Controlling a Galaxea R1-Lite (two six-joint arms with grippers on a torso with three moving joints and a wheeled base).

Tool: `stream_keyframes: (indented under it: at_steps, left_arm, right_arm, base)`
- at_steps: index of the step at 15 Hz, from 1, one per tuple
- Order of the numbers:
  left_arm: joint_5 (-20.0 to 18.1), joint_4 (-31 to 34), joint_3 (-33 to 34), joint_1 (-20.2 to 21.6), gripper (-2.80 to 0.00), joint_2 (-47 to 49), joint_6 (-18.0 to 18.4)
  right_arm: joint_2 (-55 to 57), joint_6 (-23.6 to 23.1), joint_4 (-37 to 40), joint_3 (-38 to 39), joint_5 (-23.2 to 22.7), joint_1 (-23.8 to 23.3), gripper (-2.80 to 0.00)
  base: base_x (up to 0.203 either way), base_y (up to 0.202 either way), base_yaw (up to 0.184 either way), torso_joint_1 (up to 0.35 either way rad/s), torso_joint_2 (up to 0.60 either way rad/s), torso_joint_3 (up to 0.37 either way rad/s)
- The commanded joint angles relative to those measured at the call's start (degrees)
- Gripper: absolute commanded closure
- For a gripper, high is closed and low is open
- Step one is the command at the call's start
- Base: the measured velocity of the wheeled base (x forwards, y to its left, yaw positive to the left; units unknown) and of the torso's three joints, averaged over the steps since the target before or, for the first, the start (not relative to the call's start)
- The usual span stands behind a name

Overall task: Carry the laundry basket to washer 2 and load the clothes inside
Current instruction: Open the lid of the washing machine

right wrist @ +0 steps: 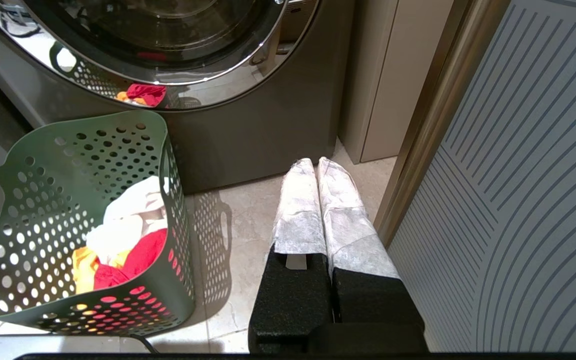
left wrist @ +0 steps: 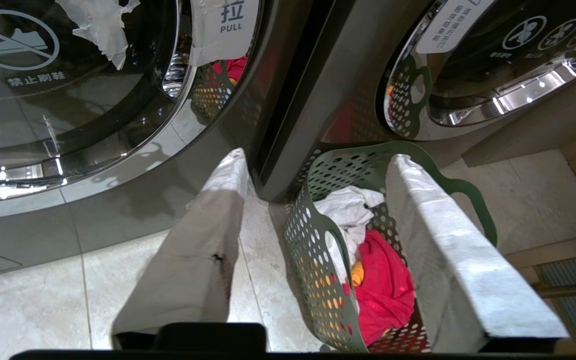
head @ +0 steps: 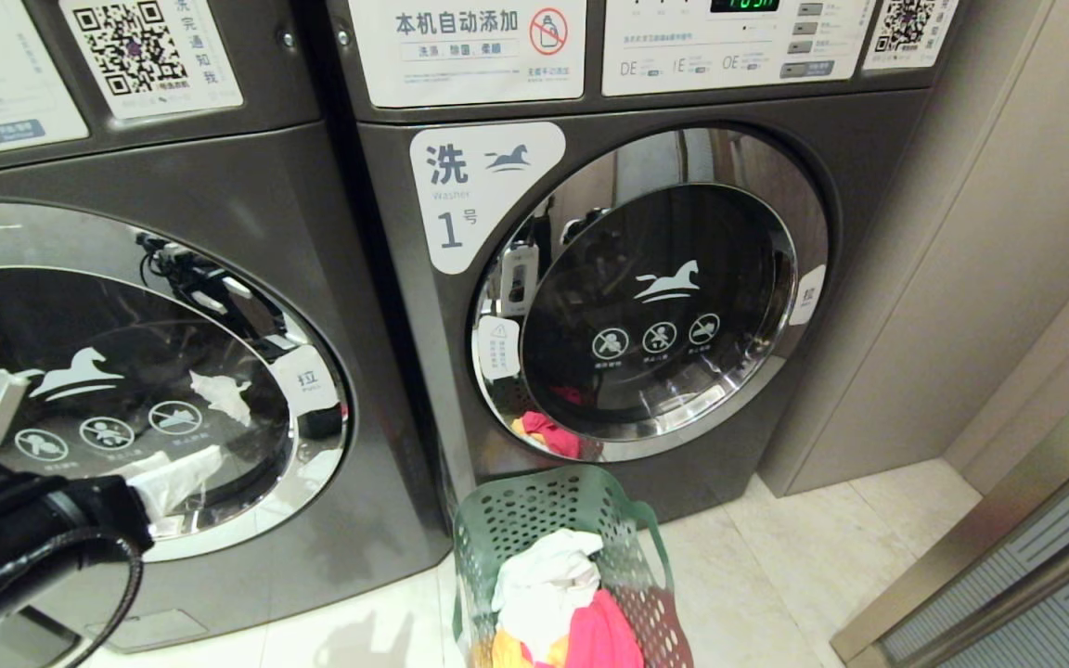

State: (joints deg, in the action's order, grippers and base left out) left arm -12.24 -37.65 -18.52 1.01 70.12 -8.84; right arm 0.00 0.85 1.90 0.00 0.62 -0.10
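Note:
The dark green laundry basket (head: 544,520) stands on the floor in front of the right one of two washers. In it lie the clothes: a white garment (head: 544,575), a pinkish-red one (head: 604,635) and a yellow-orange one (left wrist: 358,274). The left machine is washer 2 (head: 126,371); its round door is shut and its number label is out of view. My left gripper (left wrist: 316,157) hangs open in front of the left machine's door, to the left of the basket (left wrist: 318,260). Open floor lies under my right gripper (right wrist: 314,162), shut and empty, to the right of the basket (right wrist: 68,165).
The washer labelled 1 (head: 646,297) stands to the right, its door shut. A beige wall panel (head: 989,232) and a striped door with a metal frame (right wrist: 518,175) close the space on the right. The floor is pale tile (head: 776,575).

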Motion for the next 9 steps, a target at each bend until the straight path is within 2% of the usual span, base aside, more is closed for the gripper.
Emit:
stream_keyframes:
  at_steps: [1,6,9]
  left_arm:
    - [-0.11,-4.02,1.47,0.05,-2.80,6.04,0.02]
    - [0.01,-21.06,6.55,0.57,-2.80,17.98,0.32]
    - [0.06,-25.96,7.07,1.18,-2.80,22.85,0.76]
  right_arm:
    - [0.09,0.03,0.00,0.44,-0.01,0.01,0.00]
    - [0.09,0.03,-0.06,0.44,-0.01,0.01,0.00]
    - [0.09,0.03,-0.06,0.44,-0.01,0.01,0.00]
  base:
    - [0.000,0.000,0.000,0.000,0.00,0.000]
    - [0.000,0.000,0.000,0.000,0.00,0.000]
    - [0.000,0.000,0.000,0.000,0.00,0.000]
